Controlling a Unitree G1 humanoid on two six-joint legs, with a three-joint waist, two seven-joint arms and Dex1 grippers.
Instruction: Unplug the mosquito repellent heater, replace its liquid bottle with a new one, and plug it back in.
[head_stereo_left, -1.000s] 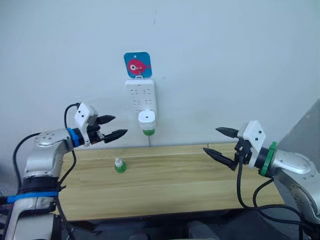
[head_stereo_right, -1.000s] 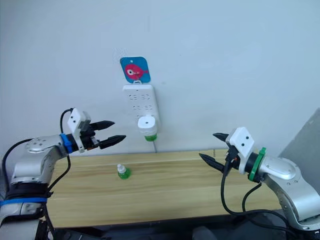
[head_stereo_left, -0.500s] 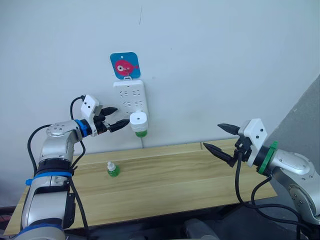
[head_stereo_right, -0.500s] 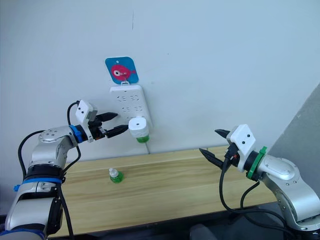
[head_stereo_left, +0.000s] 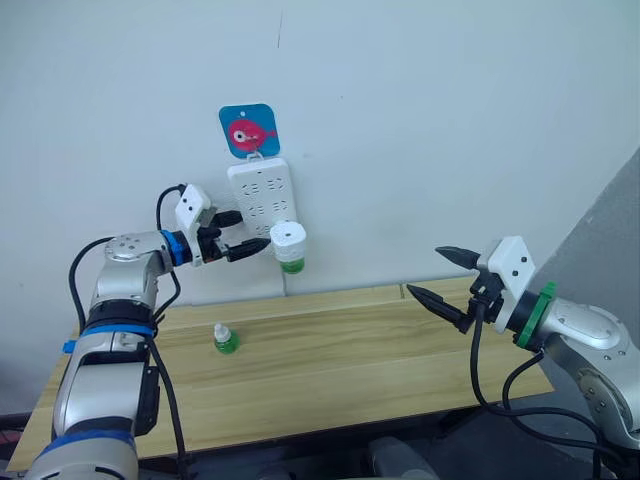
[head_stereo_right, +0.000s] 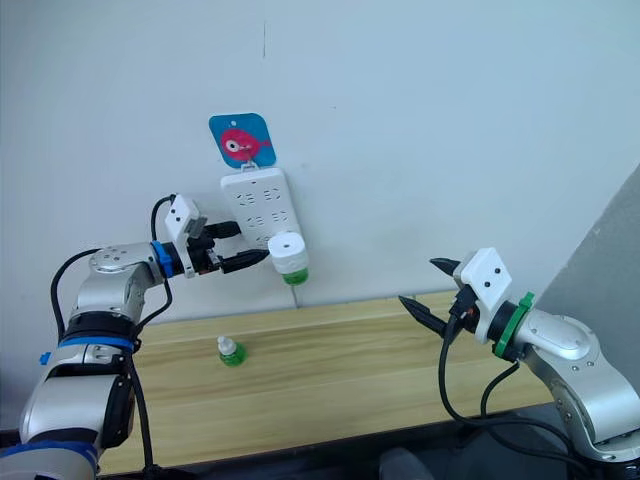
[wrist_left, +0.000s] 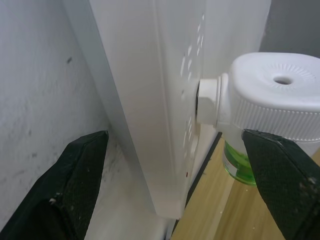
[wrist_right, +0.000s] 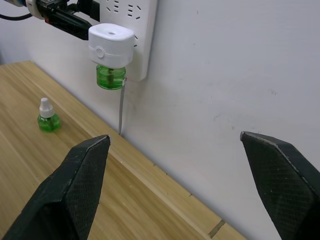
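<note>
A: Where is the mosquito repellent heater (head_stereo_left: 288, 238) now?

B: Plugged in the power strip (head_stereo_left: 260, 190) on the wall, its green bottle (head_stereo_left: 291, 264) hanging below. The left tool (head_stereo_left: 246, 247) is spread, tips just beside it; the heater lies toward its one finger, not between both.

A: And the other arm?

B: The right tool (head_stereo_left: 436, 277) is spread and well apart. The new bottle (head_stereo_left: 225, 338) stands on the worktop (head_stereo_left: 380, 360).
</note>
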